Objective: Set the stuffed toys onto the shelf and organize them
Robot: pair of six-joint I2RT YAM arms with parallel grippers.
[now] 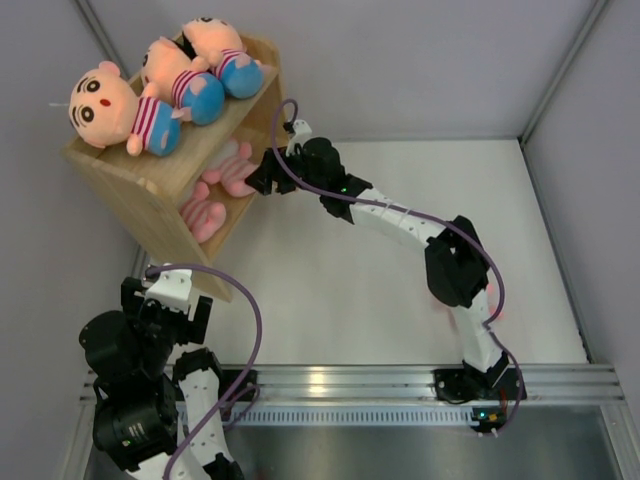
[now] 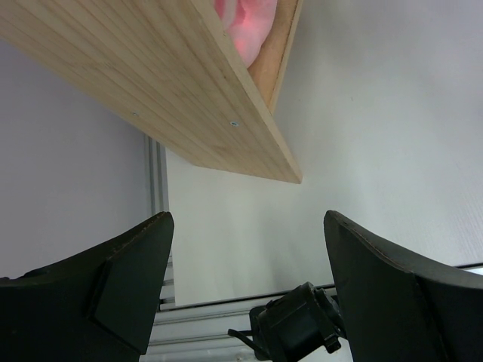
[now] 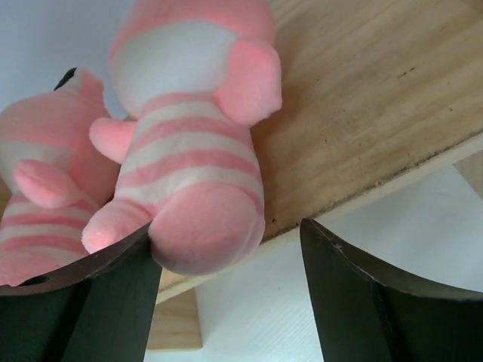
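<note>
The wooden shelf [image 1: 150, 190] stands at the far left. Three boy dolls sit on its top tier: one [image 1: 120, 110], one [image 1: 180, 75], one [image 1: 225, 50]. Two pink striped animals [image 1: 232, 170] [image 1: 203, 213] show in the lower tier; a third pink toy lies on the table at the right, partly behind my right arm. My right gripper [image 1: 258, 180] is open at the lower tier's front edge. In the right wrist view the nearer pink animal [image 3: 189, 151] sits on the shelf board [image 3: 362, 113], its bottom touching my left finger [image 3: 113, 302]; my gripper [image 3: 226, 230] is not closed on it. My left gripper [image 1: 170, 300] is open and empty by the shelf's near corner.
The left wrist view shows the shelf's side panel [image 2: 151, 83] overhead, a bit of pink plush [image 2: 249, 30] inside, and my open left gripper [image 2: 247, 215] over white tabletop [image 2: 377, 113]. A metal rail [image 1: 400, 380] runs along the near edge. Grey walls close in both sides.
</note>
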